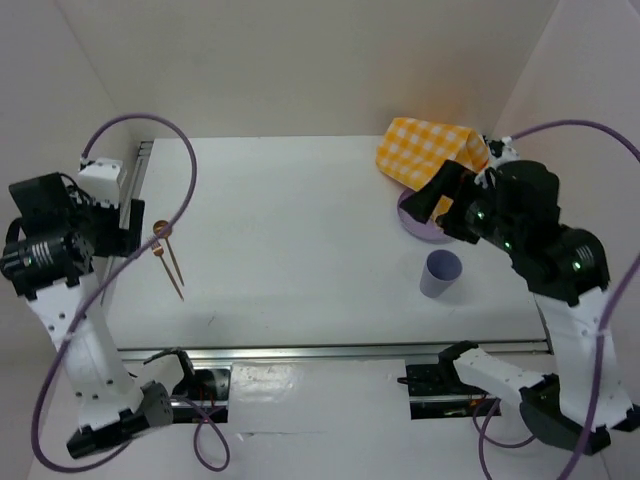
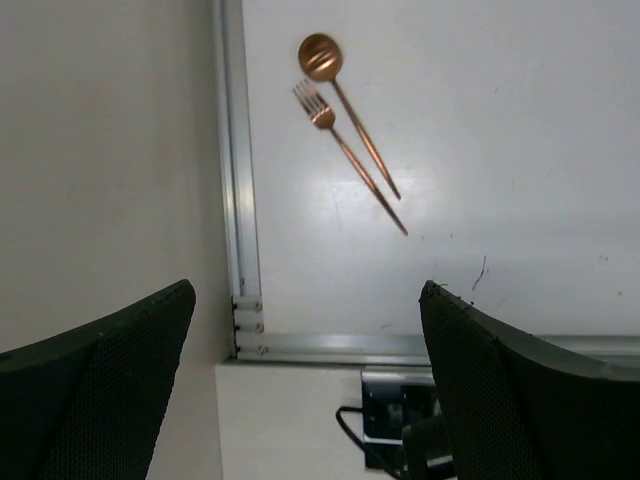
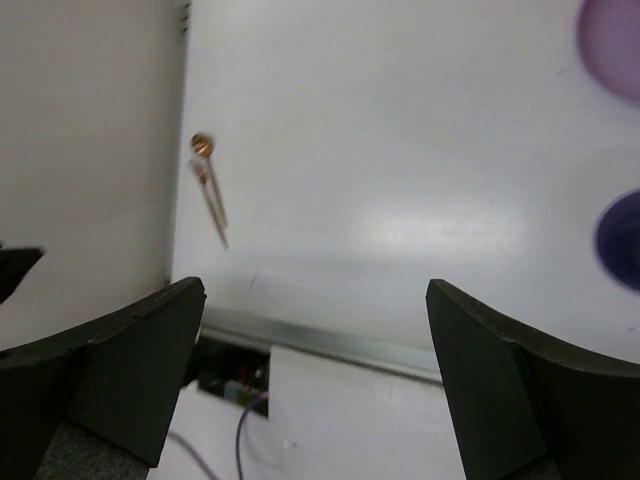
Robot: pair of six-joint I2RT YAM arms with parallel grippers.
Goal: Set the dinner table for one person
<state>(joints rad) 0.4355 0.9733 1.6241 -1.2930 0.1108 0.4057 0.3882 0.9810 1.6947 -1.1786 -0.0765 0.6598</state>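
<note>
The white dinner table (image 1: 300, 220) carries a copper spoon (image 1: 160, 231) and a copper fork (image 1: 172, 264) side by side near its left rail. A purple cup (image 1: 440, 272) stands upright at the right. A purple plate (image 1: 422, 226) lies behind it, partly hidden by my right gripper (image 1: 441, 200), which hovers open and empty above it. My left gripper (image 1: 128, 225) is open and empty, raised at the left edge. The left wrist view shows the spoon (image 2: 322, 57) and fork (image 2: 350, 155) ahead of the gripper (image 2: 310, 380). The right wrist view (image 3: 315, 380) shows the cup (image 3: 622, 240).
A yellow-and-white checked cloth (image 1: 430, 150) lies crumpled at the back right, partly over the plate. Silver rails run along the near edge (image 1: 330, 350) and the left edge (image 1: 140, 170). White walls enclose the table. Purple cables loop above both arms.
</note>
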